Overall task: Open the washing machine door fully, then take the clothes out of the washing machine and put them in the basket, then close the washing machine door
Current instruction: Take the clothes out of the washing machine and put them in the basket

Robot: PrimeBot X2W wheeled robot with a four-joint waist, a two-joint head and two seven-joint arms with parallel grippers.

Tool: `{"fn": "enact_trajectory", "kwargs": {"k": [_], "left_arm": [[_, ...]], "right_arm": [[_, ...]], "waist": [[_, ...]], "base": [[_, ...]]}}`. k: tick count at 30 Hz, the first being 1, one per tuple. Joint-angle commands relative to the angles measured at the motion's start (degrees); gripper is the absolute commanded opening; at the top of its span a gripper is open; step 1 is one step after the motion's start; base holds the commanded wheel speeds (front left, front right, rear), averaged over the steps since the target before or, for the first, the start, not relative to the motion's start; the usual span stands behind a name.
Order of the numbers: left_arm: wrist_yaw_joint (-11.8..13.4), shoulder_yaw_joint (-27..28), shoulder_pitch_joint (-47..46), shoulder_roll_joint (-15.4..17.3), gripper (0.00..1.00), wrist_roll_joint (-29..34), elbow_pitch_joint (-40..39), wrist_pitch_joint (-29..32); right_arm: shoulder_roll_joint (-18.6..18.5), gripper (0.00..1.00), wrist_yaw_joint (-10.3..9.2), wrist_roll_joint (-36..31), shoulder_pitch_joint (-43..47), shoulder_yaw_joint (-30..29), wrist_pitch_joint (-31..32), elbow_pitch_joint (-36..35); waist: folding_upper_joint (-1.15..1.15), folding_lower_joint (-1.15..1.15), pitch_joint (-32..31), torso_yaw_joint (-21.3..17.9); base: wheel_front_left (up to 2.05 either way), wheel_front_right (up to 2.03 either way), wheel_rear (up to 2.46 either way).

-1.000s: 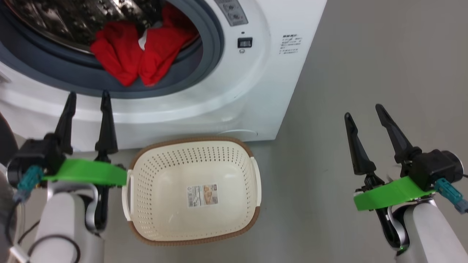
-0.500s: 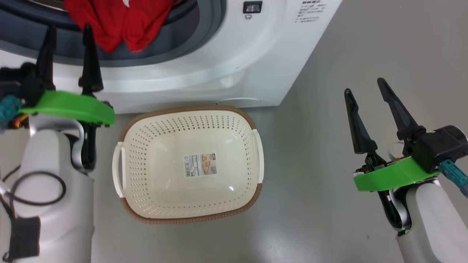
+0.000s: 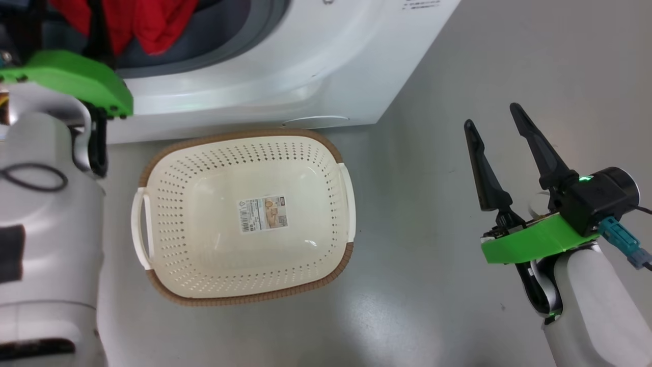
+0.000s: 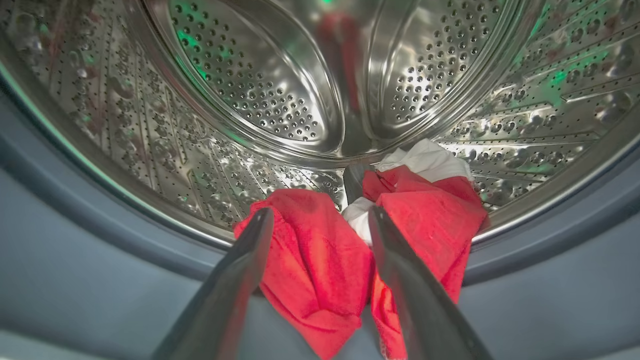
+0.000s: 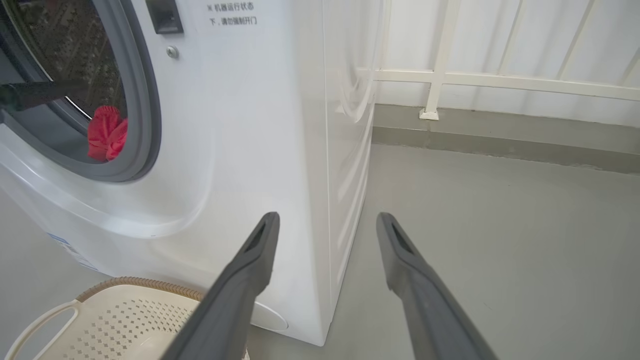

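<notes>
Zero red clothes out yet: they lie at the washing machine mouth, already open. Our left gripper, jaws apart, hovers near them; right gripper apart too; basket empty in front. Unloading & closing left.

Clothes in washing machine; basket before it.

The drum mouth gapes before the left tool, fingers apart; red clothes heap at its 6 o'clock, over the grey gasket. The basket lies open upward. Bare floor surrounds the spread right tool at 3 o'clock.
</notes>
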Motion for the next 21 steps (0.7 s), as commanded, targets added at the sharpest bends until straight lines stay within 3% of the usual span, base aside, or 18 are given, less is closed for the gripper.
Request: {"fn": "enact_trajectory", "kwargs": {"k": [1, 13, 21], "left_arm": [[1.1, 0.2, -2.0, 3.6, 1.0, 1.2, 1.5, 0.8], [3.1, -2.9, -10.1, 6.3, 1.0, 3.5, 12.1, 6.0], [6.2, -7.3, -12.5, 8.5, 1.0, 7.6, 15.8, 11.5]], "right_arm": [[0.5, 1.0, 0.35, 0.2, -0.9, 1.8, -0.4, -1.1], [1.5, 1.0, 0.35, 1.2, -1.3, 2.2, -0.4, -0.2], [1.9, 1.0, 0.35, 1.7, -1.8, 2.6, -0.4, -0.7]], "waist": [[0.0, 0.0, 0.7, -0.8], [0.0, 0.0, 2.0, -3.1], [0.0, 0.0, 2.7, -4.8]], "base": [[0.0, 0.0, 0.0], [0.0, 0.0, 0.0], [0.0, 0.0, 0.0]]}}
